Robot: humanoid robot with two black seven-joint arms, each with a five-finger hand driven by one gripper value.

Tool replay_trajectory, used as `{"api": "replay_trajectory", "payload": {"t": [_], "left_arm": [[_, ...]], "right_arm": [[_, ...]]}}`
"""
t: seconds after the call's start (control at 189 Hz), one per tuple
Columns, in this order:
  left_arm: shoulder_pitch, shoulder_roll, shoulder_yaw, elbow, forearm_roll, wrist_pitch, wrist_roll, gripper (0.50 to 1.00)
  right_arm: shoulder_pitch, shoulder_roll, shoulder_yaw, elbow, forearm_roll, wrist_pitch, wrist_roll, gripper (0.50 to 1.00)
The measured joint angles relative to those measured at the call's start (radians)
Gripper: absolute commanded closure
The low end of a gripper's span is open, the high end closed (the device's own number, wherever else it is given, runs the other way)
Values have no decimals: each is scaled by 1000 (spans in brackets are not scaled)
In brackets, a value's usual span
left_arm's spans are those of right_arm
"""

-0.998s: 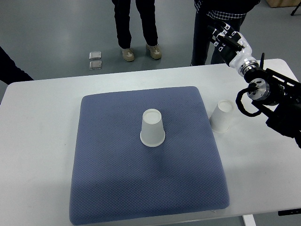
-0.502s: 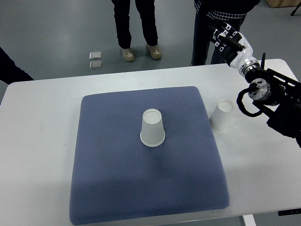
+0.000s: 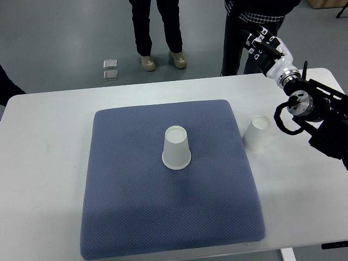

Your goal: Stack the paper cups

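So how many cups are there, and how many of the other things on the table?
White paper cups: 2, one on the blue mat and one on the bare table
Blue mats: 1
Robot hands: 1, the right hand
Total: 4

A white tabletop [image 3: 49, 163] holds a big blue mat [image 3: 136, 217]. One paper cup [image 3: 176, 148] stands upside down in the middle of the mat. Another paper cup [image 3: 256, 134] stands upside down just off the mat, near the right edge. The right hand [image 3: 263, 44] is up past the far right corner, holding nothing. Two people's legs [image 3: 157, 27] stand beyond the far edge.
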Motion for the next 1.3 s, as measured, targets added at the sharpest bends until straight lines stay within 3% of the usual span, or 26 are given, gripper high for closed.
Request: {"api": "replay_trajectory", "payload": {"t": [0.454, 0.618, 0.787, 0.945, 1.125, 1.299], "left_arm": [[0, 0, 0, 0, 0, 0, -1, 500], [0, 0, 0, 0, 0, 0, -1, 500], [0, 0, 0, 0, 0, 0, -1, 500], [0, 0, 0, 0, 0, 0, 0, 500], [0, 0, 0, 0, 0, 0, 0, 500], [0, 0, 0, 0, 0, 0, 0, 500]], "right_arm": [[20, -27, 0, 10, -10, -10, -4, 587], [51, -93, -8, 31, -66, -2, -11, 589], [68, -214, -19, 104, -284, 21, -16, 589], [69, -347, -21, 186, -525, 92, -40, 589], [68, -494, -51, 300, -799, 238, -49, 589], [66, -577, -64, 390, -1074, 346, -45, 589]]}}
